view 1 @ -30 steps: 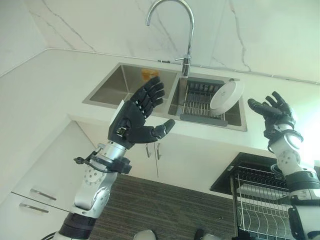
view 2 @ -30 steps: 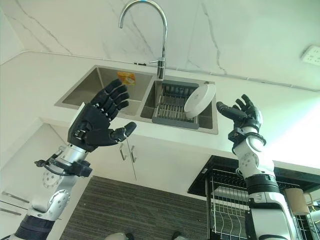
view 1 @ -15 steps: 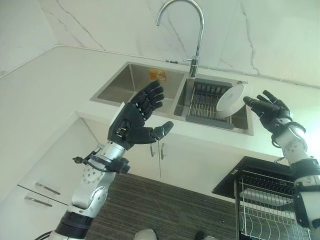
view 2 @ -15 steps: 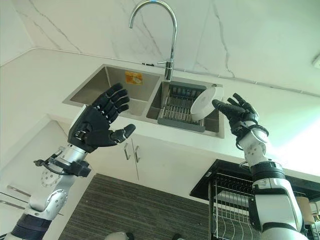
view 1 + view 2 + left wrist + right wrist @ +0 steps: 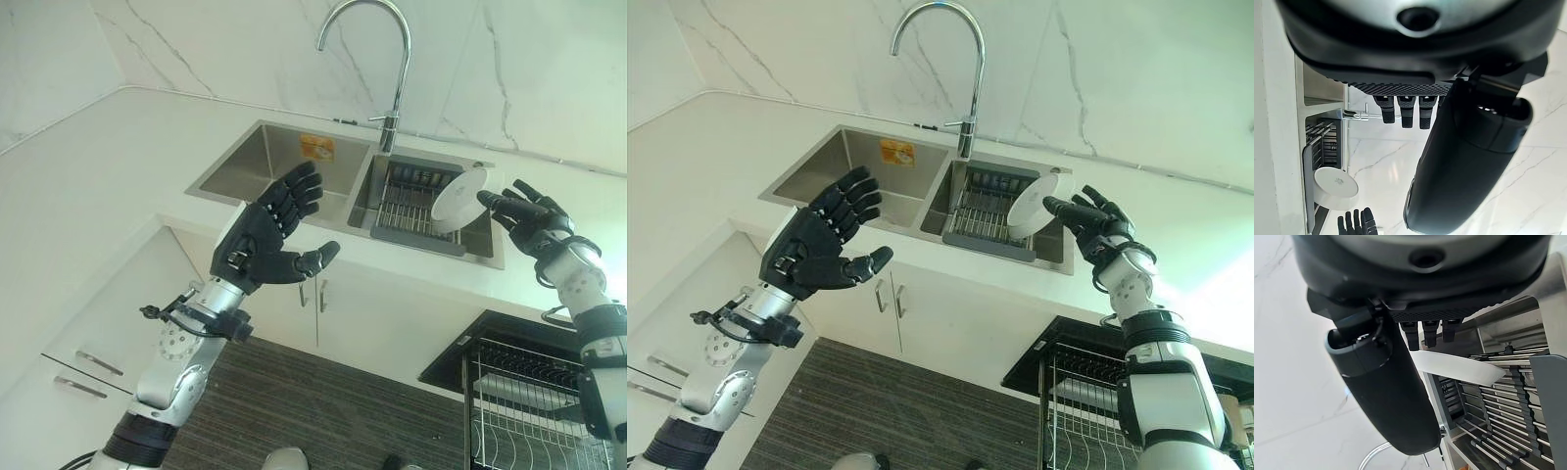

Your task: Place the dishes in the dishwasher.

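A white plate (image 5: 460,193) stands tilted on edge in the wire rack (image 5: 407,201) of the sink's right basin. My right hand (image 5: 534,220) is open beside it, its straight fingertips (image 5: 1058,206) at the plate's right rim. In the right wrist view the plate's edge (image 5: 1459,368) lies between the fingers (image 5: 1430,333) and the thumb (image 5: 1381,387); I cannot tell if they touch it. My left hand (image 5: 265,235) hangs open and empty in front of the left basin (image 5: 265,162). The left wrist view shows the plate (image 5: 1334,182) far off.
A tall chrome faucet (image 5: 392,59) rises behind the sink. The white counter (image 5: 118,166) runs round both basins. Below at the right stands the pulled-out wire dishwasher rack (image 5: 529,411). White cabinet doors (image 5: 343,313) sit under the sink.
My right hand has moved left from just beside the plate to its rim. The camera has shifted a little. The left hand has held its pose.
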### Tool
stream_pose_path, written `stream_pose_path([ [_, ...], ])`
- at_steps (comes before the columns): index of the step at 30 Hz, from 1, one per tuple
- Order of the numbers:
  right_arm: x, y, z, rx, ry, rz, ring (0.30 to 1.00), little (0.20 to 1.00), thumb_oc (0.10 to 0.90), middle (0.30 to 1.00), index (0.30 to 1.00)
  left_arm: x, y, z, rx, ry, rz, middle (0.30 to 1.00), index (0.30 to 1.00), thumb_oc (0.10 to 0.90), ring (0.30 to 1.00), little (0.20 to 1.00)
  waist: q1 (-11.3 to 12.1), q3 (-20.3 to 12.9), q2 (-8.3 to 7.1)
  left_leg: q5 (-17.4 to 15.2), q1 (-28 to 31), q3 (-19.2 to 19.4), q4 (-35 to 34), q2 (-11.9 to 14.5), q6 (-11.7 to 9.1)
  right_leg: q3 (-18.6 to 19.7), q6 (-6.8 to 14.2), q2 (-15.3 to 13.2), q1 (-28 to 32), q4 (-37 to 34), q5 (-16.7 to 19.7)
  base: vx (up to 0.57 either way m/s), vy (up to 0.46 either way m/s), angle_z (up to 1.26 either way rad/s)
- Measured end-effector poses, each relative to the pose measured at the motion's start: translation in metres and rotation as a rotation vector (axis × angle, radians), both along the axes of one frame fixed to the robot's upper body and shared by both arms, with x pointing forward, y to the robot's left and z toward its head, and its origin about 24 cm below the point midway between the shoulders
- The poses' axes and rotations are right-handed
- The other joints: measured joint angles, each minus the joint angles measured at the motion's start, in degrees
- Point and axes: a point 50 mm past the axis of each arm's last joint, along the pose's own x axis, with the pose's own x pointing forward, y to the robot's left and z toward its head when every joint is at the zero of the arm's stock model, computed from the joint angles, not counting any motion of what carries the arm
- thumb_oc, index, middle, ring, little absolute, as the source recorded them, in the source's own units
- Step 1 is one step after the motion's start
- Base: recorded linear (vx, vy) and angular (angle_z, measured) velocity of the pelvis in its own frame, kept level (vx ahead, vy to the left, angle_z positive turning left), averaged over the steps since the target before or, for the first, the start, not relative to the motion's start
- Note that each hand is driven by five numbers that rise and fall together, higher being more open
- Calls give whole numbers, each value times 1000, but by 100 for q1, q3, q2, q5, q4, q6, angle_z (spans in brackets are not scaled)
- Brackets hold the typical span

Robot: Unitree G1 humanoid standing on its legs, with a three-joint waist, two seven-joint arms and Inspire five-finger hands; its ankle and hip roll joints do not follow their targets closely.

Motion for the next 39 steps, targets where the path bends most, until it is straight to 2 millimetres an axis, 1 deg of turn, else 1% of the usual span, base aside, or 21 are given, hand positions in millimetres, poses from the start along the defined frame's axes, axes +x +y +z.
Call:
stream_pose_path([
  [5, 1, 1, 0, 5, 6, 5, 900, 900, 800, 900, 900, 0, 0, 0, 0, 0, 0, 900, 900, 800, 900, 900, 7, 0, 0, 1, 3, -7, -2, -4, 1, -4, 1, -1, 8, -3, 0, 0, 0, 0],
  [10, -1, -3, -6, 52, 26, -14, 900, 900, 800, 900, 900, 0, 0, 0, 0, 0, 0, 900, 900, 800, 900, 900, 18, 0, 0, 2, 11, -11, -1, -5, 2, -9, 1, -2, 21, -3, -1, 0, 0, 0],
  [33, 0, -2, -5, 89, 16, -11, 900, 900, 800, 900, 900, 1, 1, -2, 1, 11, 6, 900, 900, 800, 900, 900, 55, 0, 0, 5, 62, -13, -10, -6, 0, -9, 1, -3, 70, -2, -2, 0, 0, 0],
  [39, -2, -8, -15, 107, 69, -50, 900, 900, 800, 900, 900, 1, 2, -2, 6, 12, 9, 900, 900, 800, 900, 900, 109, 0, 0, 5, 85, -28, -7, -4, -1, -32, -4, -5, 110, -9, -9, 2, -2, 1],
])
